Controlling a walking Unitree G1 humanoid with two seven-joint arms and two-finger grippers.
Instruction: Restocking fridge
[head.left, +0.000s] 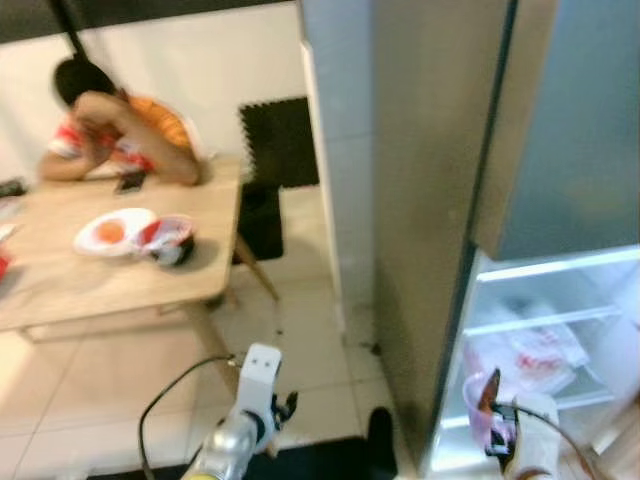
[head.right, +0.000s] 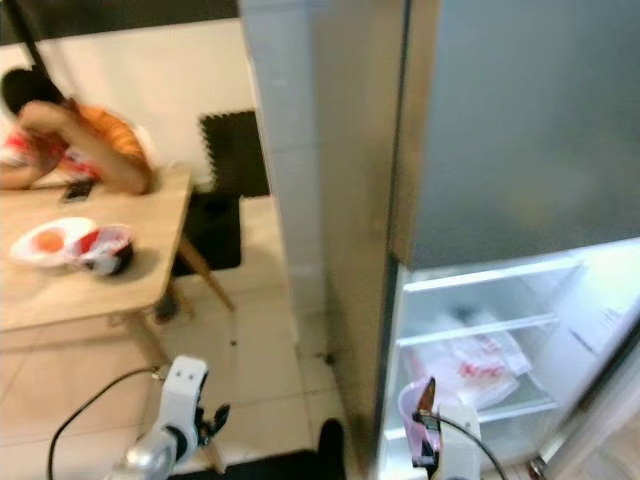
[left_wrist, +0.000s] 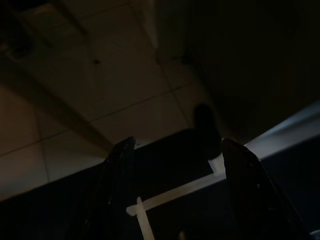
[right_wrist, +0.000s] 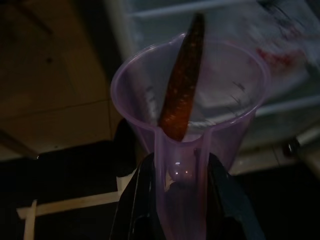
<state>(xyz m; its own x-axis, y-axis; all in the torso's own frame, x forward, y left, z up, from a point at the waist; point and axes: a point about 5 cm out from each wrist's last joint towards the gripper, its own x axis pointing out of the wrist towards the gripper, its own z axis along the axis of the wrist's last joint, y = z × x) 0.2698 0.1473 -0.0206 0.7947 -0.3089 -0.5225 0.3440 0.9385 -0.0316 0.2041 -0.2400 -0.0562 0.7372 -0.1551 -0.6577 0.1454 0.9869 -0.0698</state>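
Between the right claw (right_wrist: 182, 200) fingers: translucent purple plastic cup (right_wrist: 190, 120), clamped by its handle, a reddish-orange carrot-like stick (right_wrist: 182, 90) standing inside. Cup is held just before the open lower compartment of the grey fridge (head.right: 480, 130), near the white wire shelf (head.right: 480, 330) carrying a white plastic bag with red print (head.right: 470, 365). Step: carrying the cup in; next needs a free shelf spot, kept upright. Left claw (left_wrist: 175, 190) gapes, idle over floor. Stick's identity unclear; fridge interior cut off.

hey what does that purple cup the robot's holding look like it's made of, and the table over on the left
The purple cup in the right gripper looks like thin translucent plastic: the carrot and the fridge shelves show through its wall. The table looks like light wood or laminate, pale, matte tan.
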